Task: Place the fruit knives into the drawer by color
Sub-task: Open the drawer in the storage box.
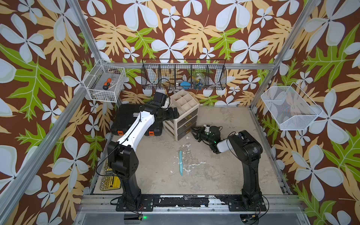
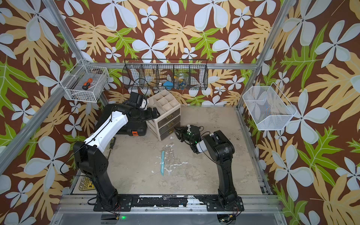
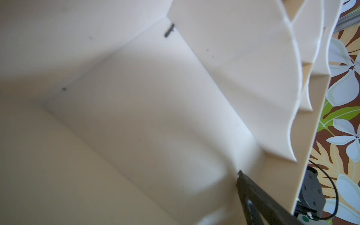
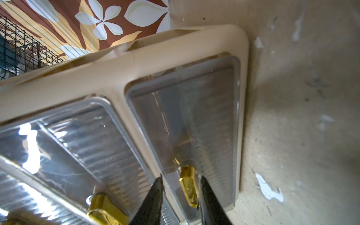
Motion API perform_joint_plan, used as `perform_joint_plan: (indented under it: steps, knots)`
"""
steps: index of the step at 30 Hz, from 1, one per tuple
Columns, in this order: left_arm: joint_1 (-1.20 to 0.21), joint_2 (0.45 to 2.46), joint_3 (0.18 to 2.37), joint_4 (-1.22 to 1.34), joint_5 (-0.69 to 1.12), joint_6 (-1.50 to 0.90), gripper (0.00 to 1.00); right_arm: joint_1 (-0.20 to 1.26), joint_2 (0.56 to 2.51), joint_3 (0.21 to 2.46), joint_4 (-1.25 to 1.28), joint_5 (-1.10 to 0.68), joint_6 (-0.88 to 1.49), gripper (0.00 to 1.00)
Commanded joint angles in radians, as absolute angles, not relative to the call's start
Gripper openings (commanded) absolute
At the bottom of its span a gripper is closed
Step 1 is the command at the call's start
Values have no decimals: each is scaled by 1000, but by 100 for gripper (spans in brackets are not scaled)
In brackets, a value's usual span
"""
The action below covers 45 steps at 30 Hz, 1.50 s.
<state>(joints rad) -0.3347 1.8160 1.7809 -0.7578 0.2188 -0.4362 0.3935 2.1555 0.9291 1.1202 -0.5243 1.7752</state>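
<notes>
While the blue knife lies on the surface, between the arm bases and well apart from the drawer unit, the right hand straddles the gold handle of the bottom drawer, jaws partly open with a gap on one side. The left hand sits at the unit's top compartments, jaws spread wide; whether it touches the unit I cannot tell.

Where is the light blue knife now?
In both top views the light blue knife lies on the table near its middle, in front of the drawer unit.
</notes>
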Motion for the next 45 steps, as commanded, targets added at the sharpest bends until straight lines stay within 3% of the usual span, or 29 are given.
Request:
perform_joint_plan:
  steps: [1,19,38,45]
  knots:
    - [-332,1823,1787,-764,224,-431,97,395,2153,927,1110,-534,1766,33]
    - [-329,1833,1786,-760,230,-431,97,420,2238,971,1231,-523,1810,30]
    - [-327,1833,1780,-759,229,-428,97,432,2317,960,1437,-451,1899,10]
    - [-325,1827,1778,-760,225,-428,97,432,2316,949,1447,-457,1901,6]
